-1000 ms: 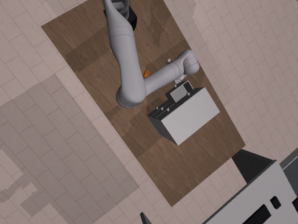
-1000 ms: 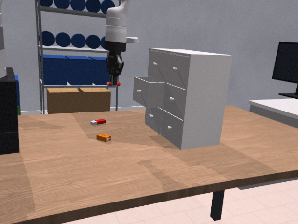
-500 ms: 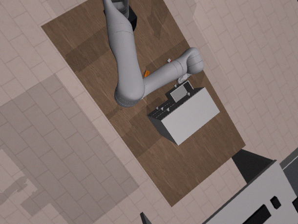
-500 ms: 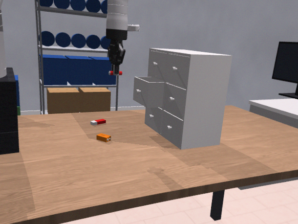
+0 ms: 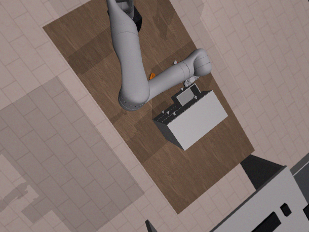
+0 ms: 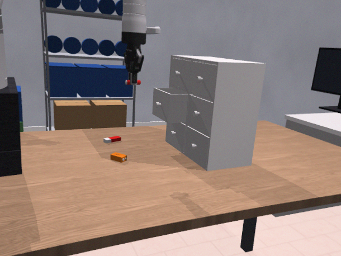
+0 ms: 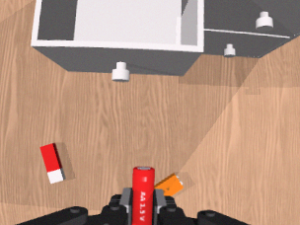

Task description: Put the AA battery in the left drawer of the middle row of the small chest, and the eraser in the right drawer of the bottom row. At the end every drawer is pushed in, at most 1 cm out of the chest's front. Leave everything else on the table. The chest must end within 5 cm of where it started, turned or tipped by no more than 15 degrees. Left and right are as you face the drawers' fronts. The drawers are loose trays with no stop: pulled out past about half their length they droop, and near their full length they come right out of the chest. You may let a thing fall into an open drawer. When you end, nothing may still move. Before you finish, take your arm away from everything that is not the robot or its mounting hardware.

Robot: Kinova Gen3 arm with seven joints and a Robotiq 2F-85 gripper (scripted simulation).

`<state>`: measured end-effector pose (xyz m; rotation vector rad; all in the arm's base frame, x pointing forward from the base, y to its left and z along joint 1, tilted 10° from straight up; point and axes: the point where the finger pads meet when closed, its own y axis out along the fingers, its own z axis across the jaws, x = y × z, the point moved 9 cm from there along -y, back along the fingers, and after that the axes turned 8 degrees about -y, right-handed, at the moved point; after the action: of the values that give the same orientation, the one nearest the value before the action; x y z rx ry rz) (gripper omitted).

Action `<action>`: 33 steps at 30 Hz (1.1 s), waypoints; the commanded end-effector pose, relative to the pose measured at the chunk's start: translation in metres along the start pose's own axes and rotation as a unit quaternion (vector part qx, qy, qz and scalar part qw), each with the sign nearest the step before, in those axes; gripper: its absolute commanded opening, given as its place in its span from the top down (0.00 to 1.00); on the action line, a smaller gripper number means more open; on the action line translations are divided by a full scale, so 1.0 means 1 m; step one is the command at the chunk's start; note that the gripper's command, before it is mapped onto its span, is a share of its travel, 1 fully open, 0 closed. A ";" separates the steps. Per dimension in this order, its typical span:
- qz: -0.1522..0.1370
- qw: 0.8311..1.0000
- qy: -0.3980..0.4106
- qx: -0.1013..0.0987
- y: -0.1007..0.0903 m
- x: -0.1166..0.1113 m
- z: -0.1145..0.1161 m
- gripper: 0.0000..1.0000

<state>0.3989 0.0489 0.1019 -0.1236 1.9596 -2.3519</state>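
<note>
End effector [image 6: 134, 81] [image 7: 142, 201] nearly closed, gripping red battery [image 6: 138, 82] [image 7: 143, 180]

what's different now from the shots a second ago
The hand has risen, carrying the AA battery up with it. Nothing was newly taken hold of or let go. The chest, its pulled-out drawer, the eraser and the orange battery stayed put.
</note>
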 end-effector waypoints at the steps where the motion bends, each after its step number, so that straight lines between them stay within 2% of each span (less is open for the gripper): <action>1: 0.004 1.000 -0.001 0.001 -0.001 0.001 0.000 0.91; 11: 0.034 0.999 -0.001 0.005 0.000 0.007 -0.001 0.91; 25: 0.140 0.990 -0.001 0.020 0.004 0.029 -0.004 0.91; 27: 0.140 0.990 -0.001 0.020 0.004 0.029 -0.004 0.91; 33: 0.189 0.982 -0.001 0.027 0.007 0.038 -0.005 0.91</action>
<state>0.3688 0.0461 0.0973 0.2454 1.7502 -2.1654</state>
